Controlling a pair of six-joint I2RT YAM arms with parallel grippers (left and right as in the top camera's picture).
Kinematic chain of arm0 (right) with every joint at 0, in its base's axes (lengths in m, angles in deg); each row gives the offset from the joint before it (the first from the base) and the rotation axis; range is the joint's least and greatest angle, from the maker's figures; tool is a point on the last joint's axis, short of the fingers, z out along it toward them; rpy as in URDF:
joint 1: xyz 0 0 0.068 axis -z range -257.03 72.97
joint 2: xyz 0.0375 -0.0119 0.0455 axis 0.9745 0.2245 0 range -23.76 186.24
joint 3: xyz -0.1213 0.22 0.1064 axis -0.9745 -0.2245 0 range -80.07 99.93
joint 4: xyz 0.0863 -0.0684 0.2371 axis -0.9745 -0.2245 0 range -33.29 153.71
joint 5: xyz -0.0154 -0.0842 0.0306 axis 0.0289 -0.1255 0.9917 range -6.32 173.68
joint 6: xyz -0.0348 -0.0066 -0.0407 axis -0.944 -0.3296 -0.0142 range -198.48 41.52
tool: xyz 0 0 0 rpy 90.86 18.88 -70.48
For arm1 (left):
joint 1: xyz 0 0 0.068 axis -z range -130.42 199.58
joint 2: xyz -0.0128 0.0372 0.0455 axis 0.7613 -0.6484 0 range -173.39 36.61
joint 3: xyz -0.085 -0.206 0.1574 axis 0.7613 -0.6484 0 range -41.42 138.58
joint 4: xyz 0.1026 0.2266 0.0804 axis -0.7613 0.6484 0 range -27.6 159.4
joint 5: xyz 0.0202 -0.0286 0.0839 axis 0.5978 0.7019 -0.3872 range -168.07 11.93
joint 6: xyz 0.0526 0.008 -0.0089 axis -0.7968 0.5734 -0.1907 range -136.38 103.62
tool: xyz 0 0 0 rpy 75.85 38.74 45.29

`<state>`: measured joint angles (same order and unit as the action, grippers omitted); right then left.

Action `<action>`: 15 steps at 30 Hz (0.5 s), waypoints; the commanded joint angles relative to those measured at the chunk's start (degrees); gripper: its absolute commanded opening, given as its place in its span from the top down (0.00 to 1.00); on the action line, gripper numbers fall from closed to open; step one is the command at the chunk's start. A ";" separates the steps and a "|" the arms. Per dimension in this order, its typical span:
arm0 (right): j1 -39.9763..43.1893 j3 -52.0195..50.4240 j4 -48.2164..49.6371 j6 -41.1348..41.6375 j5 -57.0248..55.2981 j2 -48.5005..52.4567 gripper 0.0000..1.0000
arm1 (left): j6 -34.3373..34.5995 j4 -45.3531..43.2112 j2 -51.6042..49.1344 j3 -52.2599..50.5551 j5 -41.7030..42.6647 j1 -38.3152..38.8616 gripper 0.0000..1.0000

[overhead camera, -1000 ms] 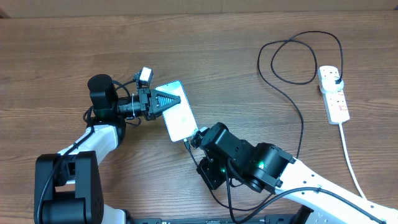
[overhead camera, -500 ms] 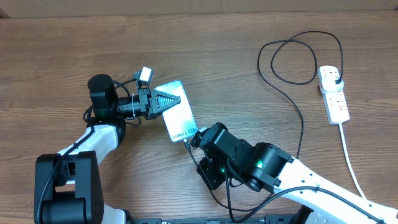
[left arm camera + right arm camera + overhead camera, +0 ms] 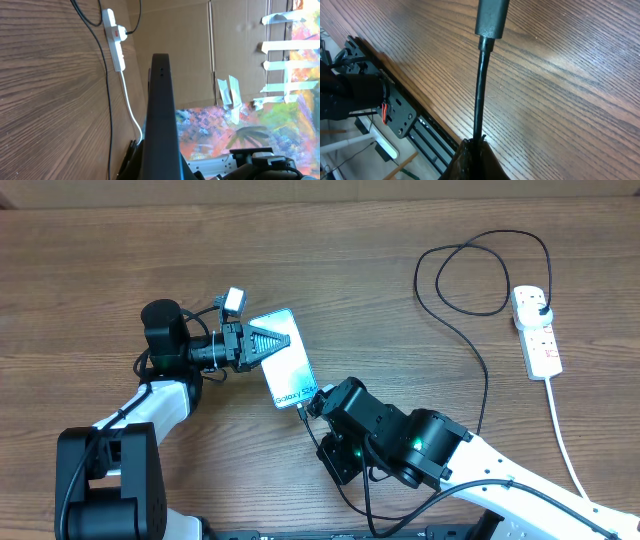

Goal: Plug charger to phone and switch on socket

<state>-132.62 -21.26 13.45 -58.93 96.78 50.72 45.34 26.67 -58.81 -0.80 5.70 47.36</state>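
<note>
The phone (image 3: 287,368), its light blue screen lit with dark text, is held off the table by my left gripper (image 3: 268,340), which is shut on its upper end. In the left wrist view the phone (image 3: 161,115) shows edge-on as a dark frame. My right gripper (image 3: 312,402) is shut on the charger (image 3: 486,385) just behind its connector, at the phone's lower edge. I cannot tell whether it is inserted. The right wrist view shows the charger (image 3: 480,95) rising from my right gripper (image 3: 476,146). The white socket (image 3: 536,332) lies at the far right, the charger's plug in its far end.
The charger's black cable loops at the back right of the wooden table (image 3: 120,250). A thick white cord (image 3: 566,445) runs from the socket towards the front right edge. In the left wrist view, the socket (image 3: 114,37) lies below a cardboard wall (image 3: 190,50).
Dark text has appeared on the phone's screen near its lower end. My right gripper has not moved. The left arm has stayed put.
</note>
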 commanded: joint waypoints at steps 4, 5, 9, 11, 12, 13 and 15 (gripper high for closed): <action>-0.28 0.59 0.00 1.03 0.00 0.13 0.96 | 0.24 -0.28 0.07 0.79 1.31 0.37 0.96; -0.28 0.59 0.00 1.03 0.00 0.13 0.96 | 0.24 -0.28 0.07 0.79 1.29 0.37 0.96; -0.28 0.59 0.00 1.03 0.02 0.13 0.96 | 2.40 -0.31 0.07 0.79 0.68 0.39 0.96; -0.28 0.59 0.00 1.03 0.02 0.13 0.96 | 3.26 -0.28 0.07 0.79 0.48 0.39 0.96; -0.28 0.59 0.02 1.03 0.02 0.13 0.96 | 3.26 -0.28 0.07 0.79 0.46 0.39 0.96; -0.28 0.59 0.09 1.03 0.02 0.13 0.96 | 3.23 -0.28 0.07 0.79 0.48 0.39 0.96; -0.28 0.59 0.37 1.03 0.02 0.13 0.96 | 3.19 -0.31 0.07 0.79 0.50 0.39 0.96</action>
<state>-132.62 -21.26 13.36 -58.14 96.80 50.72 47.15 26.69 -58.81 -0.80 5.66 47.36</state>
